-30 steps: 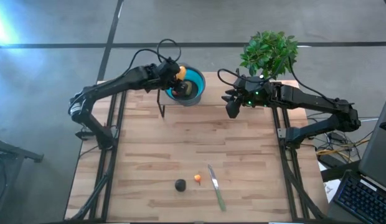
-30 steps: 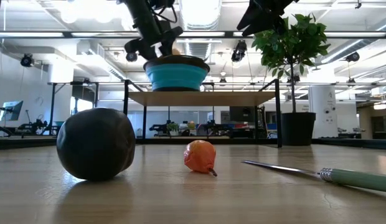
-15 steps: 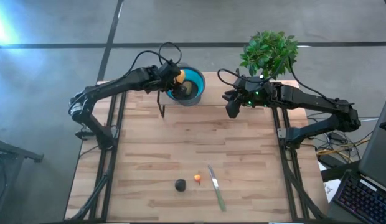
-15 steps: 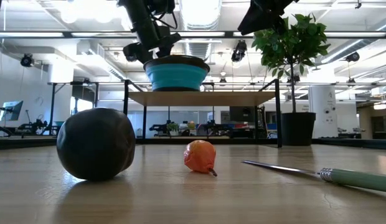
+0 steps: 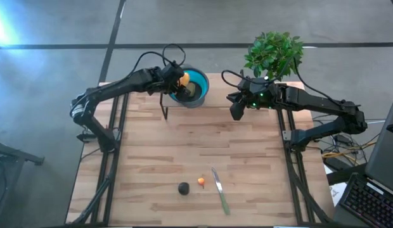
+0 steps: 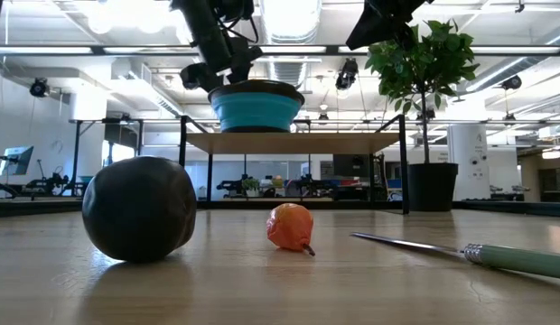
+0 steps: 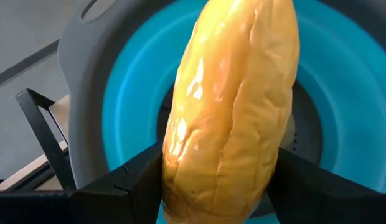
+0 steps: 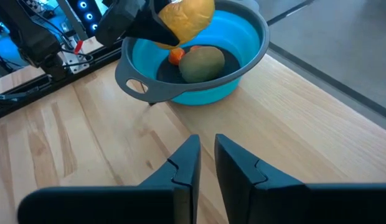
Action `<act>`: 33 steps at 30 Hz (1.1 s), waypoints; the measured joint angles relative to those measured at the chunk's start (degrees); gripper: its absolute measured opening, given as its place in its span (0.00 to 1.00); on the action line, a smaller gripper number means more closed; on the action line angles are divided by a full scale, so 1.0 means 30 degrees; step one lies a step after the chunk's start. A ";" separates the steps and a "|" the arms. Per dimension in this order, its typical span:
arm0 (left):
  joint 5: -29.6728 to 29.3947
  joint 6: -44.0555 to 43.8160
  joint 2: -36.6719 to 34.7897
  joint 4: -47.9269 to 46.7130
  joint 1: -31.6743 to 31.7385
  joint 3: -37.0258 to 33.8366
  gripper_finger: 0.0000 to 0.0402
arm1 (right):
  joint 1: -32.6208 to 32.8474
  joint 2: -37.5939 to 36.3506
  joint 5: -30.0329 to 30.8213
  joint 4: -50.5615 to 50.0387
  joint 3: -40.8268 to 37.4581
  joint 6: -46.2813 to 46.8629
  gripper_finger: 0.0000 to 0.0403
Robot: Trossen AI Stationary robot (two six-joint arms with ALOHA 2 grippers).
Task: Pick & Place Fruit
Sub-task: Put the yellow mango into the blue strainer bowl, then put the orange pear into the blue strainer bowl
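My left gripper [image 5: 179,79] is shut on the elongated orange-yellow fruit [image 7: 230,106] and holds it over the left rim of the blue bowl [image 5: 198,82] at the table's far edge. In the bowl lie the olive-brown oval fruit [image 8: 202,63] and the tiny red one [image 8: 175,55]. The black round fruit [image 5: 183,187] and the tiny orange fruit [image 5: 201,182] rest on the table near its near edge. My right gripper [image 5: 236,113] hangs shut above the table, to the right of the bowl, touching nothing. My left gripper pinches the orange-yellow fruit near one end [image 7: 180,186] between its two fingers [image 7: 134,183], which lie across it. The gripper comes from the table's left, slanting down. The fruit is lifted clear and juts out past the fingers above the bowl.
A green-handled knife [image 5: 220,190] lies right of the tiny orange fruit. A potted plant [image 5: 276,54] stands at the far right corner behind my right arm. A thin dark stand [image 5: 164,107] rises just left of the bowl. The middle of the wooden table [image 5: 203,142] is bare.
My left gripper, still shut on the orange-yellow fruit, has sunk a little toward the bowl and edged further over its rim. My right arm has kept still.
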 joint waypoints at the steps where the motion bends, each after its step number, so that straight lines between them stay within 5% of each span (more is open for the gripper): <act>1: 0.0000 0.0000 0.0000 -0.0024 0.0010 0.0000 0.61 | 0.0000 0.0000 0.0000 0.0000 0.0000 -0.0001 0.11; 15: -0.0519 -0.0114 0.0000 -0.0024 0.0155 0.0000 0.77 | 0.0000 -0.0001 0.0007 0.0000 0.0000 -0.0007 0.24; 33: 0.0015 0.1919 -0.0435 -0.0272 -0.0743 0.1319 0.78 | 0.1085 -0.0004 -0.1435 0.0044 0.0000 0.0032 0.38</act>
